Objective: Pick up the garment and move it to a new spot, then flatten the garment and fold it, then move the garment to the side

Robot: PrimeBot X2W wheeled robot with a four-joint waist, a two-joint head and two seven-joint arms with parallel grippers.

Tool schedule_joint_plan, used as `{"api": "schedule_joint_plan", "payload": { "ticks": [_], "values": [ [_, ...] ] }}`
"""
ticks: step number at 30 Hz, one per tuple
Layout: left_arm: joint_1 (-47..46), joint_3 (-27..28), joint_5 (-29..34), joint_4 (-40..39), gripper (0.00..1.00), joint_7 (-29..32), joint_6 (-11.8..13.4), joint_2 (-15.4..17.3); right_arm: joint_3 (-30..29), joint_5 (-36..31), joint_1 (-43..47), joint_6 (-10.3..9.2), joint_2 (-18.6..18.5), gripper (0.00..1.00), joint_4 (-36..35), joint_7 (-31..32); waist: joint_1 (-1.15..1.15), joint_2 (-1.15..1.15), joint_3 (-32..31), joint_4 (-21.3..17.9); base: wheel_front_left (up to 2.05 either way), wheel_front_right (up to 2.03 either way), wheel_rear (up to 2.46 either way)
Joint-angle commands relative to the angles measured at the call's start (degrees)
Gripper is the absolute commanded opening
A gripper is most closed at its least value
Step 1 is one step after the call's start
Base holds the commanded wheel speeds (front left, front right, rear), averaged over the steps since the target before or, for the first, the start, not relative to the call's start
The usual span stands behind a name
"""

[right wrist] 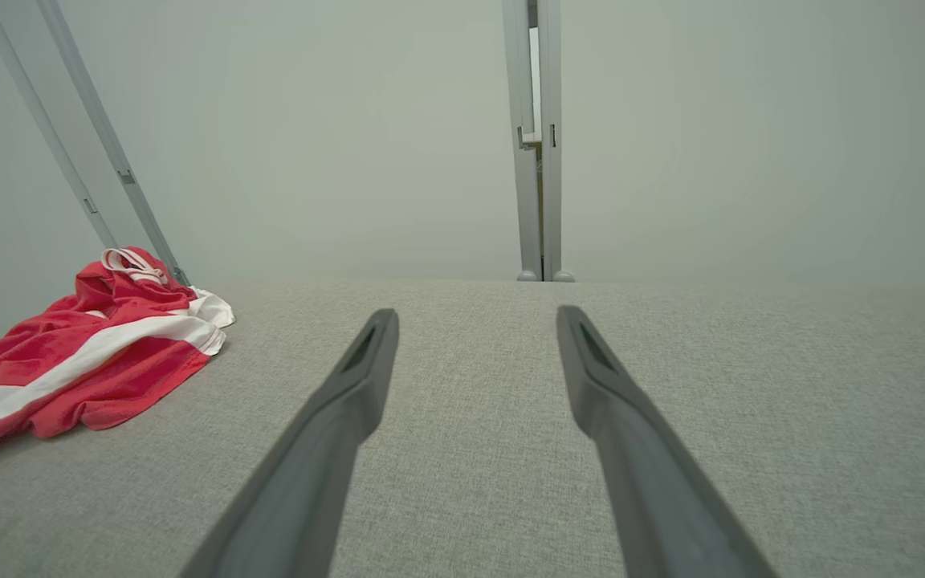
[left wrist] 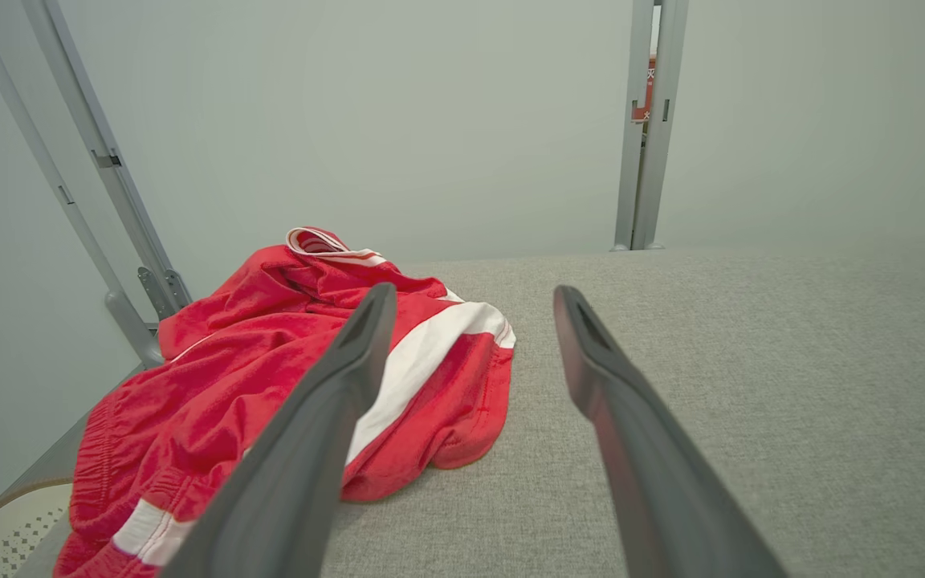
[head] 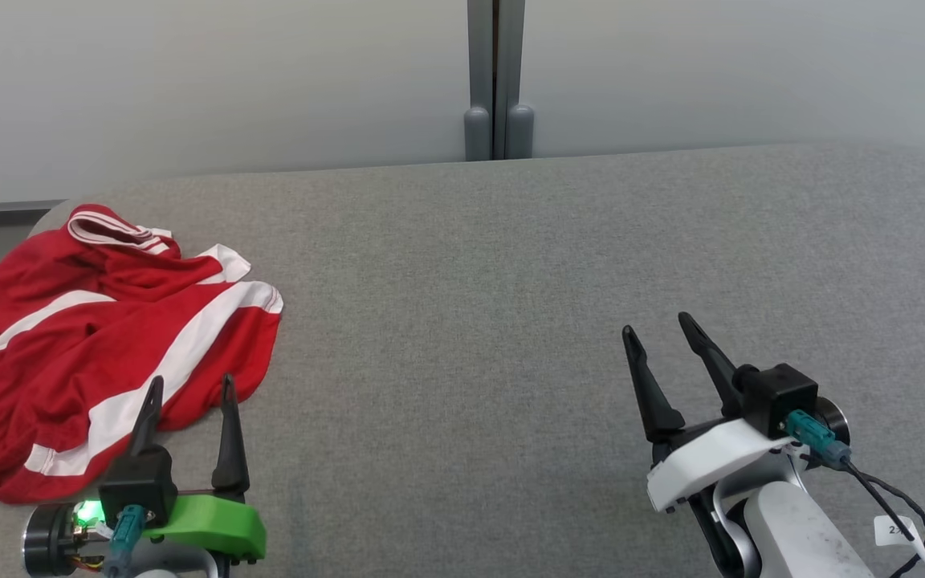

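Garment [head: 109,337]: red shorts with white side stripes, crumpled in a loose heap on the grey fabric table [head: 462,321], well left of the grey post [head: 496,80] and nearer the robot than it, at the table's left end. Its left part runs over the table's rounded corner. The striped waistband is bunched up on the side of the heap nearest the post's wall. Nothing is folded or flattened yet. Left gripper [head: 192,380]: left of the post, on the robot's side of the garment, fingers spread wide, nothing held. In the left wrist view the left gripper [left wrist: 474,293] has one finger in front of the garment [left wrist: 270,377] and the other over bare table, with the post [left wrist: 643,120] ahead and to the right. Whether that finger touches the cloth cannot be told. Right gripper [head: 656,323]: right of the post, well short of it, over bare table, fingers also fully apart and empty. In the right wrist view the right gripper [right wrist: 476,313] points almost straight at the post [right wrist: 535,120], with the garment [right wrist: 85,361] far off to the left of the post, well apart from its fingers.
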Motion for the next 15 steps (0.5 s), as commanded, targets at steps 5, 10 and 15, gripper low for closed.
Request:
{"api": "schedule_joint_plan", "payload": {
  "ticks": [5,10,15],
  "values": [
    [-0.3,0.2,1.5,0.3,1.0,-0.5,0.2,0.3,0.1,-1.3,-0.7,0.01,-0.2,1.0,0.0,-0.5,0.0,0.0,-0.1,0.2,0.0,0.0,0.0],
    [-0.4,0.4,1.6,0.2,1.0,-0.5,0.2,0.2,-0.1,-1.3,-0.4,0.01,-0.1,1.0,0.0,-0.5,0.0,0.0,-0.2,0.3,0.0,0.0,0.0],
    [-0.7,0.6,1.5,0.4,1.0,-0.5,0.0,0.2,-0.4,-1.3,-0.2,0.01,0.1,1.0,0.0,-0.5,0.0,0.0,-0.1,0.4,0.0,0.0,0.0]
  ]
}}
